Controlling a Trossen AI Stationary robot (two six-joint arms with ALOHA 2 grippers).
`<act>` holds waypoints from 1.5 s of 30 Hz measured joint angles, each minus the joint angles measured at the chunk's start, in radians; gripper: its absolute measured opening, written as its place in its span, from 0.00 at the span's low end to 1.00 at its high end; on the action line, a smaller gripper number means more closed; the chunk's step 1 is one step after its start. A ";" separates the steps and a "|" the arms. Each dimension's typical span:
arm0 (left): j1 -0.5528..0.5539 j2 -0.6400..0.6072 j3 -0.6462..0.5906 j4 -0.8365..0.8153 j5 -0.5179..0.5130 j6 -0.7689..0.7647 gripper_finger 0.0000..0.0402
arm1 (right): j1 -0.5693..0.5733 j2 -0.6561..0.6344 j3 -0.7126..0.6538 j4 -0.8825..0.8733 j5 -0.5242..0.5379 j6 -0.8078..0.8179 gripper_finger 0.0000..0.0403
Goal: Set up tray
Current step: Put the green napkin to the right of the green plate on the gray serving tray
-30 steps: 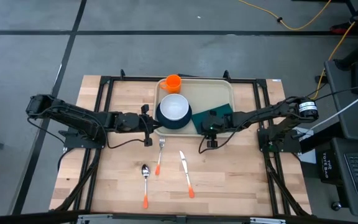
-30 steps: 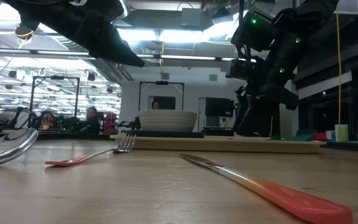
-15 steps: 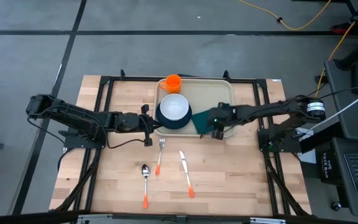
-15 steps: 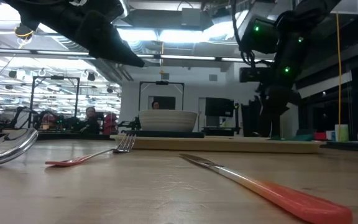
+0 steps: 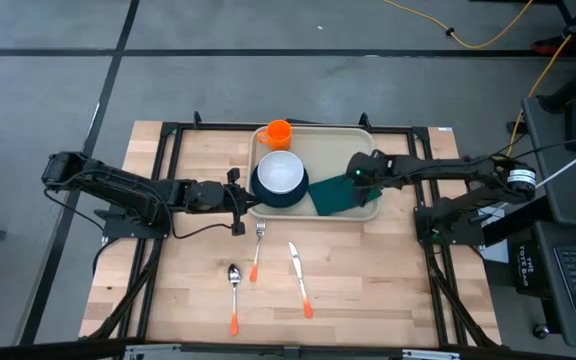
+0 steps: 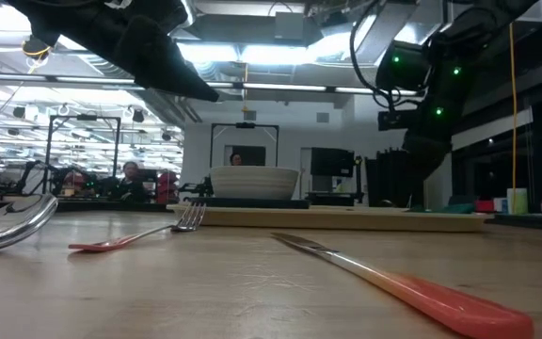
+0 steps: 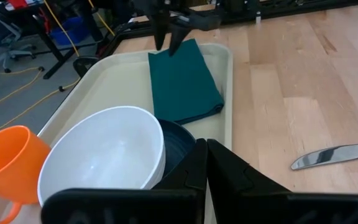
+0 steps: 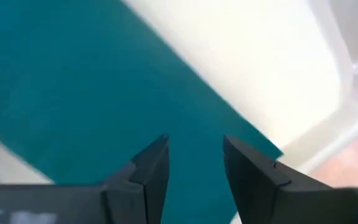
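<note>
- Nearest the front edge, around 6 o'clock on the table, the cutlery sits loose and outside the tray: spoon [image 5: 233, 285], fork [image 5: 258, 246] and knife [image 5: 299, 279], all with orange handles. My guess is those are what's left to load, so whichever arm goes next wants to come down square over a handle — not the shiny end.
- Left gripper [image 5: 238, 197] is parked at about 9 o'clock from the plate, right at the tray's left rim, fingers pressed together with nothing between them. Just waiting, looks like.
- The tray [image 5: 351, 146] sits at the 12 o'clock side of the table. On it: dark teal plate [image 5: 280, 194] with a white bowl [image 5: 281, 172] on top, orange cup [image 5: 279, 132] at the far-left corner, green napkin [image 5: 340, 192] toward the near-right.
- Right gripper [image 8: 194, 163] hangs over the napkin's far edge, jaws spread with nothing in them — napkin lies flat and free.
- To finish this bit cleanly, I'd lift straight up first so a finger doesn't snag and drag the cloth.
</note>
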 joint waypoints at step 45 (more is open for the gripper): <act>0.000 0.000 0.000 0.000 0.000 0.000 0.00 | -0.289 0.205 0.003 0.097 -0.187 -0.156 0.01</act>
